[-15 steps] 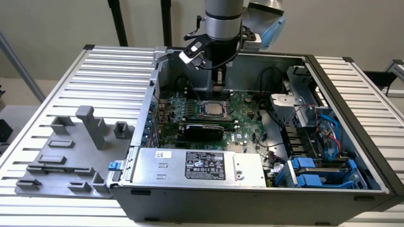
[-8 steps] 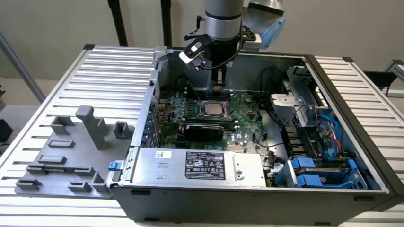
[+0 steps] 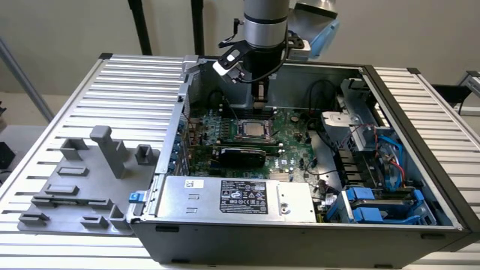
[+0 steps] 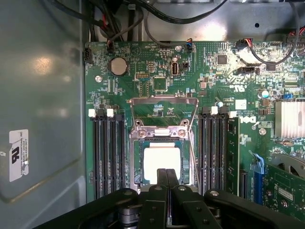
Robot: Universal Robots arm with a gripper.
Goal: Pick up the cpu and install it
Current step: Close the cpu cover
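Reaching straight down into the open computer case (image 3: 420, 146), the arm (image 3: 266, 22) stands close to vertical, with its wrist section upright and the gripper (image 3: 260, 100) pointing at the motherboard (image 3: 289, 143). The gripper hangs above the socket (image 3: 251, 130), apart from it and a little toward the case's back wall. Its two fingers (image 4: 161, 183) are pressed together with nothing between them, so they grasp no object.

The cpu (image 4: 162, 162) lies flat inside the socket, silver top up, square within the socket's dark border. In the wrist view the closed fingertips overlap the cpu's near edge, but the exterior view shows a clear gap between gripper and socket, so they do not touch. The socket's metal load frame (image 4: 164, 107) is swung open off the socket, hinged at the socket's edge.

Black memory slots (image 4: 107, 152) run along both flanks of the socket. A round coin battery (image 4: 118, 66) sits further out on the board, past the open frame. A grey power supply box (image 3: 236, 197) with a black label lies in the case on the side of the socket nearer the exterior camera. Outside the case, to the exterior view's left of the socket, a grey moulded fixture (image 3: 82, 185) rests on the slatted table (image 3: 135, 79).
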